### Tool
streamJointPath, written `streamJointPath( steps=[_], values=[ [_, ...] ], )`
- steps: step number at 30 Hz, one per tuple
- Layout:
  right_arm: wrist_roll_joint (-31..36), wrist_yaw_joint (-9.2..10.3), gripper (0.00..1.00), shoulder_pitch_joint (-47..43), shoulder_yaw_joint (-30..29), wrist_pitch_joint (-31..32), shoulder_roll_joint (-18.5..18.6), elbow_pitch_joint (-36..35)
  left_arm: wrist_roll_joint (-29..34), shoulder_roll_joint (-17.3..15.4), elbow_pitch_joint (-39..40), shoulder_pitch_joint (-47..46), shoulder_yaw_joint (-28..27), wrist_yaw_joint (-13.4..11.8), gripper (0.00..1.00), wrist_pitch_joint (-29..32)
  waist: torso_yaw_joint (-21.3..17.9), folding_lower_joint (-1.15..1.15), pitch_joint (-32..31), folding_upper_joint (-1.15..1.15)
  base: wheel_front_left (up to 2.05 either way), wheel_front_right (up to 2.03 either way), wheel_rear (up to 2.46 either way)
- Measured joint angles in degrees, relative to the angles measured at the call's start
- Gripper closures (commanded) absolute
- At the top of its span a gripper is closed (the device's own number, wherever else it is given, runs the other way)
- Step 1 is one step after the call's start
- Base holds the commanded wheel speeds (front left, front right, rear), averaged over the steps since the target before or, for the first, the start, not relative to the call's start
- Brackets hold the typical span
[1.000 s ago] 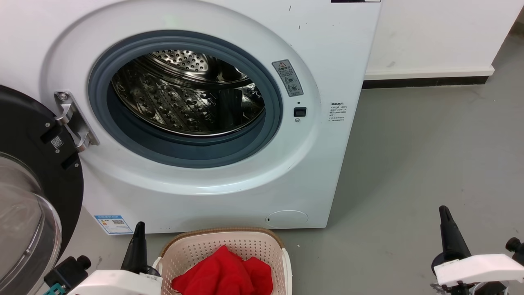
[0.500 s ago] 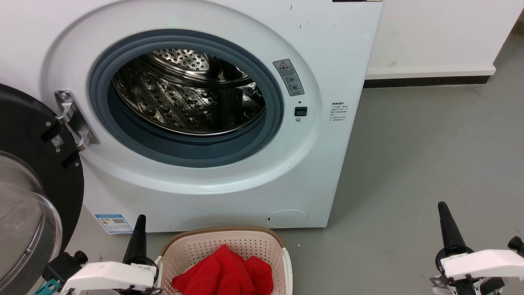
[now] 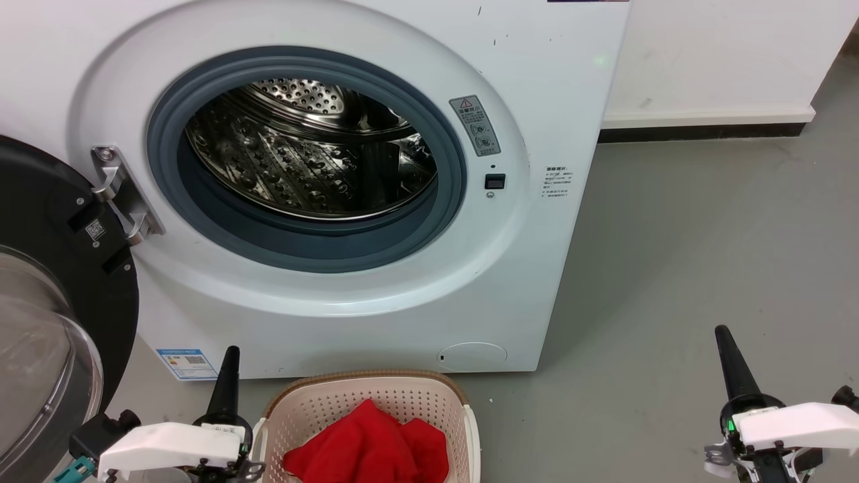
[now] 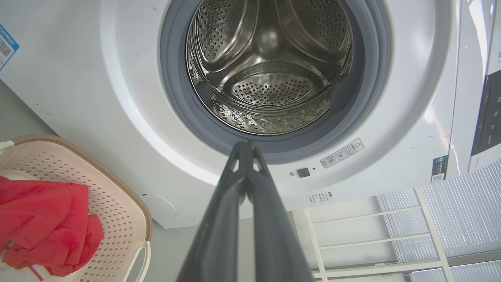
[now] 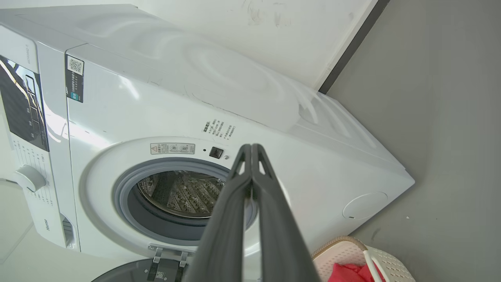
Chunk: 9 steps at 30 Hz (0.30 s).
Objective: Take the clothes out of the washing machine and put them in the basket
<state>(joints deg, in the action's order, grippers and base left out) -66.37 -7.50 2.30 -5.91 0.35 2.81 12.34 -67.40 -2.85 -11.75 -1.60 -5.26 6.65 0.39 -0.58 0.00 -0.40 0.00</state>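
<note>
While the left end effector [image 3: 232, 355] and right end effector [image 3: 723, 334] hang pressed together, empty, the clothes [image 3: 366, 449] lie in the basket [image 3: 366, 377] beside the left one.

Grey floor [image 3: 704, 235] meets white wall [image 3: 704, 54] — black skirting [image 3: 698, 133] running between.

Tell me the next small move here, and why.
Probably none beyond parking the arms, since the task looks done. The drum of the washing machine shows bare steel with no fabric visible, and the red clothes lie in the basket. The left pincer and right pincer are both shut and empty, held up in front of the machine.
</note>
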Motion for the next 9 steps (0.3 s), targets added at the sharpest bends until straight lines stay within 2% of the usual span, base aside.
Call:
streamJointPath(
  steps=[9],
  values=[
    [-5.2,0.0,1.0,0.9,-0.1,1.2,0.0,0.4,-4.9,0.0,-0.5,-1.1,-0.3,0.2,1.0,1.2,0.1,0.0,0.1,0.0,0.0,0.0,0.0]
  ],
)
